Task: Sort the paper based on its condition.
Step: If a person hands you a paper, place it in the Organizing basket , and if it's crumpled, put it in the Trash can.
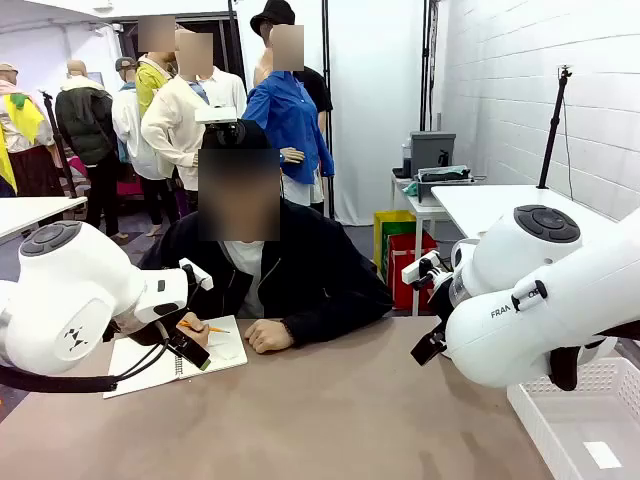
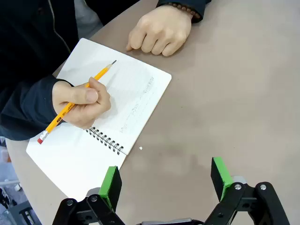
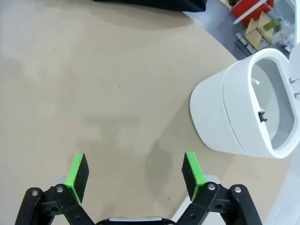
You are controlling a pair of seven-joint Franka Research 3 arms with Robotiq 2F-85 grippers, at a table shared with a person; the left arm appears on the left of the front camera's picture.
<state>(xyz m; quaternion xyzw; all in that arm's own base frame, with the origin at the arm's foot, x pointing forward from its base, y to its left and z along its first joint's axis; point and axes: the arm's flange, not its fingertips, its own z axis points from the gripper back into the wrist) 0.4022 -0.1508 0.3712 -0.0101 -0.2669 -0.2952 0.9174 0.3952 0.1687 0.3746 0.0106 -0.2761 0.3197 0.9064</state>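
Observation:
The paper is in view. My left gripper (image 2: 165, 174) hangs open over the brown table, its green pads (image 2: 111, 183) wide apart with nothing between them. Just beyond it lies a white spiral-bound notebook (image 2: 136, 89), also seen in the front view (image 1: 215, 350). A person's hand (image 2: 82, 101) holds a yellow pencil (image 2: 70, 105) on the page, and the other hand (image 2: 159, 33) rests as a fist at the notebook's far edge. My right gripper (image 3: 135, 163) is open above bare tabletop, holding nothing.
A white round bin (image 3: 234, 117) stands on the table, near its edge, to the right of my right gripper. A white lattice basket (image 1: 580, 425) sits at the table's front right corner. The person sits at the far side, leaning over the notebook. Both arm bodies (image 1: 70, 300) (image 1: 540, 300) flank the table.

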